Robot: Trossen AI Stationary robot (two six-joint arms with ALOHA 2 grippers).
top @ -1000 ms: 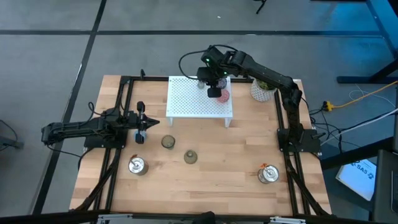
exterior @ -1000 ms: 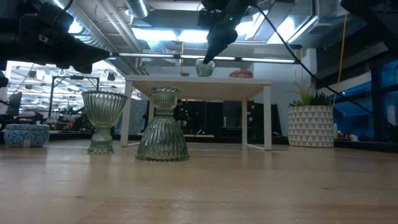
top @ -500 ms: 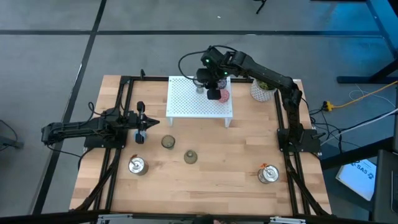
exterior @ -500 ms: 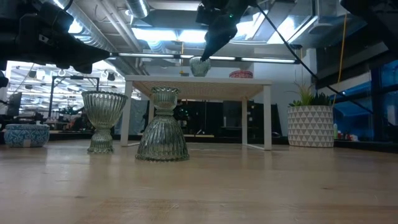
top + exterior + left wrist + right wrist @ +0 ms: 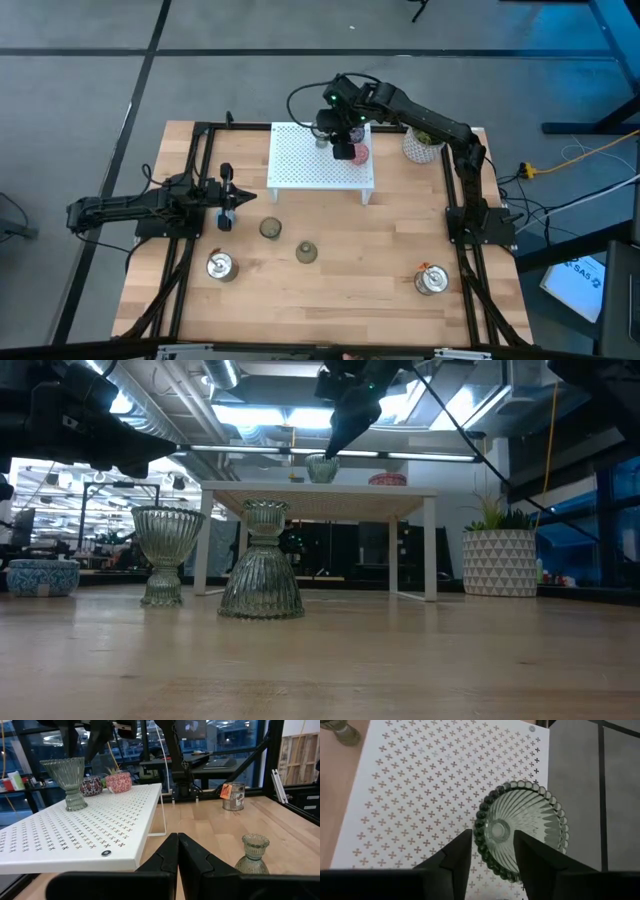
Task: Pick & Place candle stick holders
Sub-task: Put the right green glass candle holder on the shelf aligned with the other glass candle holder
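The right gripper [image 5: 492, 852] hangs over the back edge of the white perforated rack [image 5: 310, 160], directly above an olive-clear ribbed glass candle holder [image 5: 520, 830] that stands upright on the rack's top. Its two dark fingers [image 5: 457, 855] are parted, one on each side of the cup's beaded rim; whether they touch the glass cannot be told, and the cup rests on the rack with its own foot. In the low view the same cup [image 5: 322, 468] sits on the rack with the gripper's tip right at its rim. Just beside it on the rack stand a pink patterned cup [image 5: 118, 782] and a dark purple cup [image 5: 91, 785]. The left gripper [image 5: 177, 851] waits at the table's left side with its fingers pressed together and nothing between them. On the wooden table [image 5: 390, 270] in front of the rack stand two more olive-clear glass holders [image 5: 270, 229] [image 5: 306, 252], one inverted in the low view, with a shiny silver cup [image 5: 219, 265] near the left front and a second silver cup [image 5: 431, 280] near the right front. A blue cup [image 5: 42, 576] stands at the left. A white pot with a green plant [image 5: 421, 146] stands beside the right end of the rack.
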